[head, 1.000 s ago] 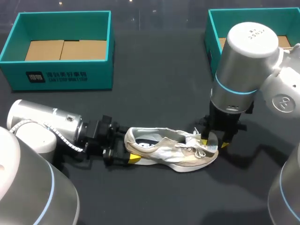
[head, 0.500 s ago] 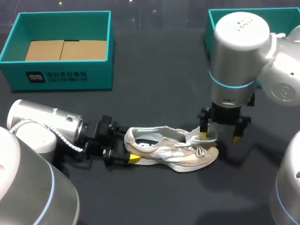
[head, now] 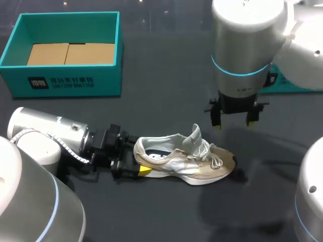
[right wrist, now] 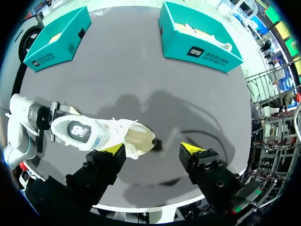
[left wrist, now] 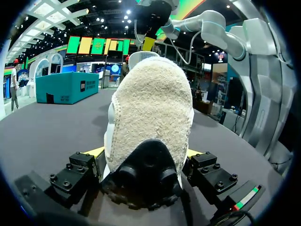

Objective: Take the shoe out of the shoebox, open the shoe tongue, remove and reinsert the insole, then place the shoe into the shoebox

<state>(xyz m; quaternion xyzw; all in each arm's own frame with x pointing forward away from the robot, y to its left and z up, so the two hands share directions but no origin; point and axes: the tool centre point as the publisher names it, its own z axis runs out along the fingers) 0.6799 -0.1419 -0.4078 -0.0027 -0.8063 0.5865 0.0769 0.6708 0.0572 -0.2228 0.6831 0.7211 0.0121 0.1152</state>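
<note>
The shoe (head: pixel 184 159) is found sitting on its sole on the dark table (head: pixel 166 91), near the middle and outside both boxes, with the heel pointed left and the toe pointed right. The tongue (head: pixel 193 137) is seen flipped up and standing pretty much upright over the loose laces (head: pixel 216 159). The insole can be seen in there from these views.

The heel is clamped by the left gripper (head: pixel 132 166), which is laid low along the table from the left. In the left wrist view one yellow tip is pressed against each side of the heel, so the shoe is held from both sides.

The right gripper (head: pixel 233 121) is hung above the table just past the toe end, on the far-right side of the shoe. Its fingers are spread wide with nothing between them, and the shoe isn't touched by it at all.

Further out, a teal shoebox (head: pixel 65 53) is parked at the far left with cardboard pieces (head: pixel 70 53) laid flat inside. A second teal shoebox (right wrist: pixel 200 30) is set at the far right, mostly blocked by the right arm in the head view.
</note>
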